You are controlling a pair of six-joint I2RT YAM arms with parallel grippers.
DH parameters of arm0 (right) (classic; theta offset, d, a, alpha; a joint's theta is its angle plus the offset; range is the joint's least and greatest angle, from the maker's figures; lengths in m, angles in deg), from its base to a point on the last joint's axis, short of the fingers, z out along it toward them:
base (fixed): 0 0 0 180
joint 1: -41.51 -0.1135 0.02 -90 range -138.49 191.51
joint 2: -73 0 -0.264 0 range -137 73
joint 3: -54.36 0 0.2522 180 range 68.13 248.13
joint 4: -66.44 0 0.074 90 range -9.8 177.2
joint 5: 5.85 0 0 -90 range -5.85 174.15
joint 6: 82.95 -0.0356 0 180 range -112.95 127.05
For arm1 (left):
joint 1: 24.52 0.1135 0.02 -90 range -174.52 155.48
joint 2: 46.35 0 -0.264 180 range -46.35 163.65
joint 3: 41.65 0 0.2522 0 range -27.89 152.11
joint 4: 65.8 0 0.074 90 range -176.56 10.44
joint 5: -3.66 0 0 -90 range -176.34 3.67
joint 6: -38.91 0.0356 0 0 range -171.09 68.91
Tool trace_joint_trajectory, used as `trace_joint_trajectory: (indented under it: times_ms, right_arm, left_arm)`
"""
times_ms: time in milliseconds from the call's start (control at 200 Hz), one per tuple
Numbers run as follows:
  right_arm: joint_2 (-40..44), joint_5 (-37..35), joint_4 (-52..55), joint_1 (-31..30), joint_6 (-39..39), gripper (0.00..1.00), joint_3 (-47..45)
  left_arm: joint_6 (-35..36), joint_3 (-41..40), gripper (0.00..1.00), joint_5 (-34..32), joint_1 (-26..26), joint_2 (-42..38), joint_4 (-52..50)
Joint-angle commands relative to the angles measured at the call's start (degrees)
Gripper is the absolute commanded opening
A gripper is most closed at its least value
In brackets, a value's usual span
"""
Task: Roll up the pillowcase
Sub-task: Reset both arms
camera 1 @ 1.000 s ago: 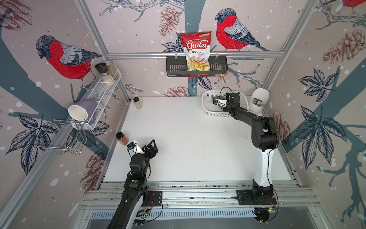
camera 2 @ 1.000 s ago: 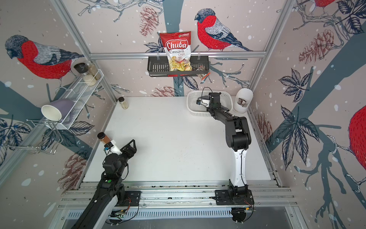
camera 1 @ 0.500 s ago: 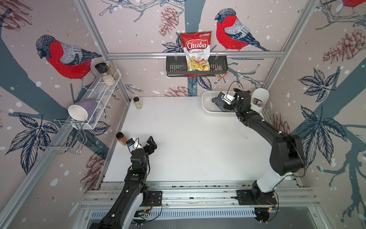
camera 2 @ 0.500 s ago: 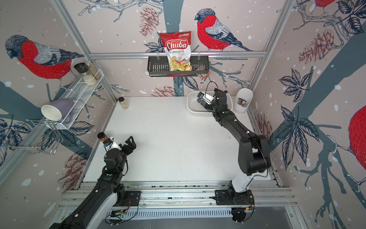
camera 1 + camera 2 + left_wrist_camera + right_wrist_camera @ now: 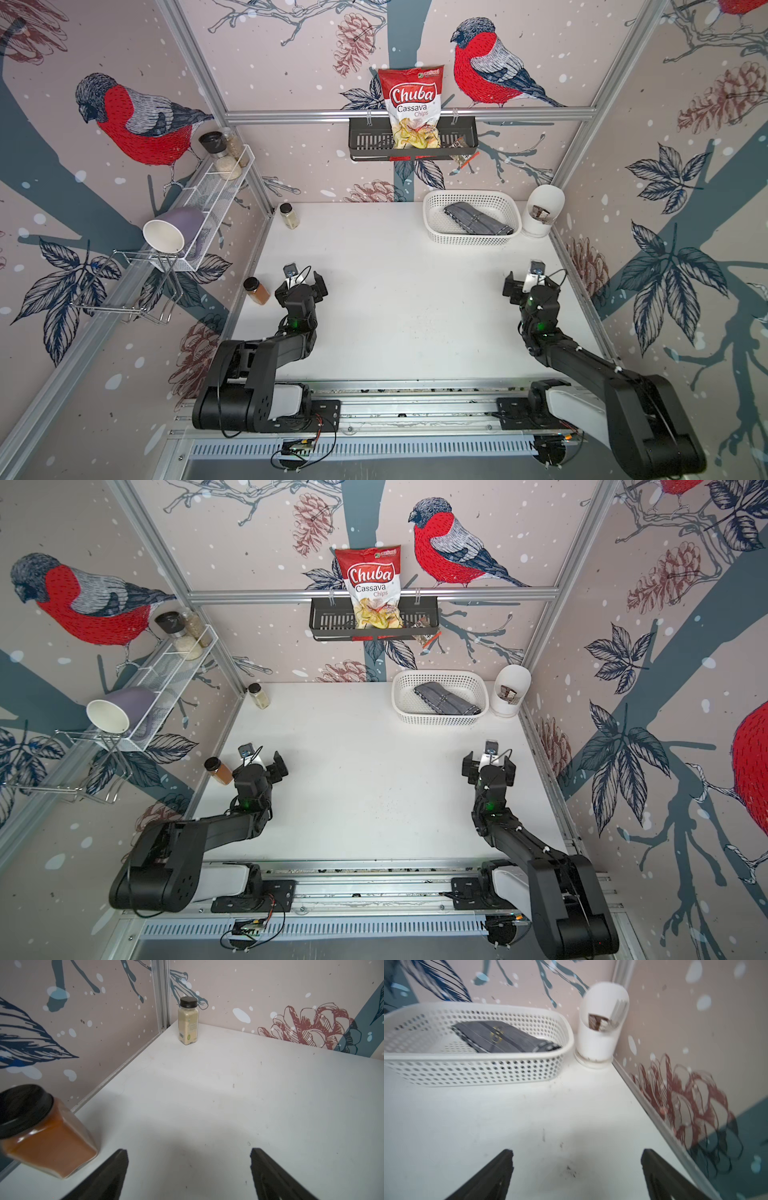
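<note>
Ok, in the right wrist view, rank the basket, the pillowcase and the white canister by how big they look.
Largest to smallest:
1. basket
2. white canister
3. pillowcase, partly hidden behind the basket wall

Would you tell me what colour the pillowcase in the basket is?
The pillowcase is dark grey with thin stripes, clearest in the right wrist view.

The pillowcase point(image 5: 478, 218) lies in the basket point(image 5: 469, 243), just left of the canister point(image 5: 542, 214).

Left gripper point(image 5: 304, 283) spread wide, empty; right gripper point(image 5: 528, 283) likewise; both held low, pointing forward, well apart.
</note>
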Motion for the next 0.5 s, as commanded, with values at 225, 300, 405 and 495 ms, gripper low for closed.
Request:
trace_joint_trajectory:
  times_ms: [225, 300, 405, 495]
  right_arm:
    - [-8.90, 16.22, -22.89, 6.03, -7.01, 1.00, -1.20]
    - [-12.35, 15.00, -30.40, 4.72, -4.68, 1.00, -3.07]
    - [-20.20, 16.18, -32.71, 4.74, -4.14, 1.00, -0.50]
    - [-21.17, 16.55, -27.12, 4.90, -4.27, 1.00, 2.68]
  left_arm:
    - [2.64, -8.54, 0.95, 2.08, 1.53, 7.80, 28.94]
    - [3.33, -7.58, 0.95, 2.87, 1.54, 8.61, 28.98]
    - [3.14, -5.73, 0.95, 2.74, 1.66, 9.07, 26.22]
    - [3.52, -1.28, 0.96, 2.43, 1.33, 9.21, 17.76]
